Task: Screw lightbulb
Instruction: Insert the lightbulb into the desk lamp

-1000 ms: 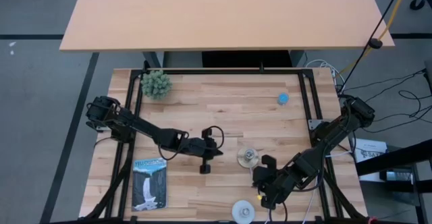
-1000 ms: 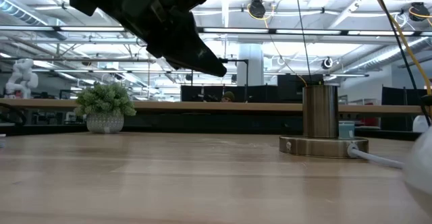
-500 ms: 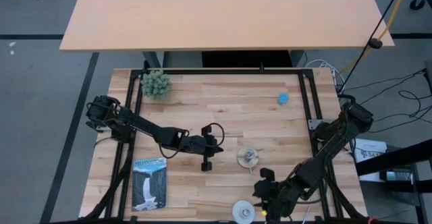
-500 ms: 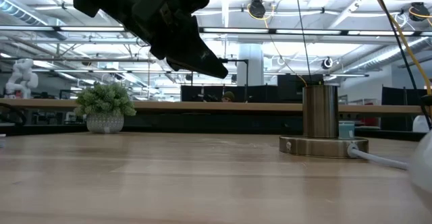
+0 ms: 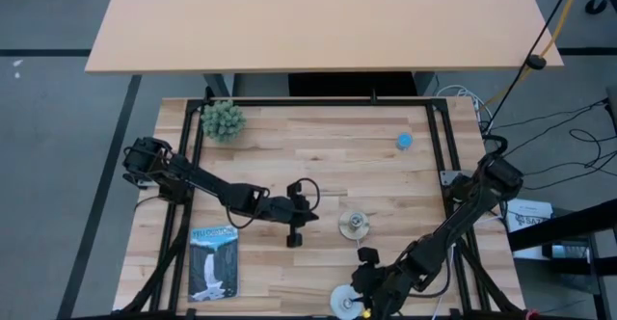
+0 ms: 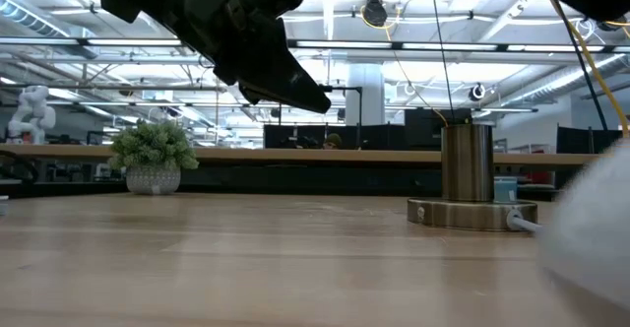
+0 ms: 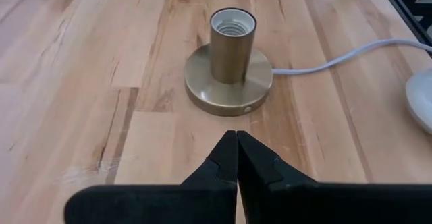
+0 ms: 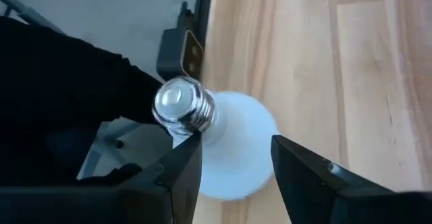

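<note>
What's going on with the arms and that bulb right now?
Right gripper open, reaching for lightbulb at table's near edge. Left gripper shut, facing empty socket. Nothing in the way.

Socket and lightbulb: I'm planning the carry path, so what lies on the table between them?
Only bare wood and a stretch of the white cord, as the high view shows. The socket stands mid-table; the lightbulb lies at the near edge, the right end effector reaching for it.

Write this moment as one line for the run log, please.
right gripper: open, reaching for lightbulb at table's near edge | left gripper: shut, waiting near socket | bulb not yet screwed in
</note>
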